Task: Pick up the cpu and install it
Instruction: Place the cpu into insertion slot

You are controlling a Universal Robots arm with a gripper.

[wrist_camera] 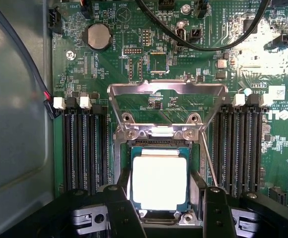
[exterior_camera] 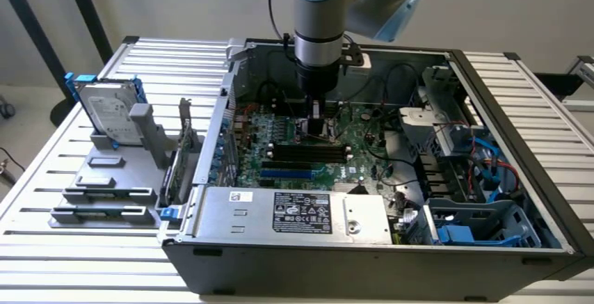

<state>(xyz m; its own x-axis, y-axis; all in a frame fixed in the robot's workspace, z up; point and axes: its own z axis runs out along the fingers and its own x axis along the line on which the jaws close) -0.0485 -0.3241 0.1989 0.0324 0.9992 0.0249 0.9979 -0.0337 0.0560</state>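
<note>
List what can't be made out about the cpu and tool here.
cpu near edge, wrist view: covered by the tool body.
Whether the tool grips the cpu, wrist view: contact unclear.
Socket, exterior view: blocked by the arm.

Robotics lab (opened computer (exterior_camera: 278,262) on bench (exterior_camera: 55,255))

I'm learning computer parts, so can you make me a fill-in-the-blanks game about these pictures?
1. The cpu sits in the socket of the ___ motherboard.
2. The metal load plate stands ___, not shut.
3. The hard drive stands ___ the computer case.
Missing words: green, open, outside.
</note>
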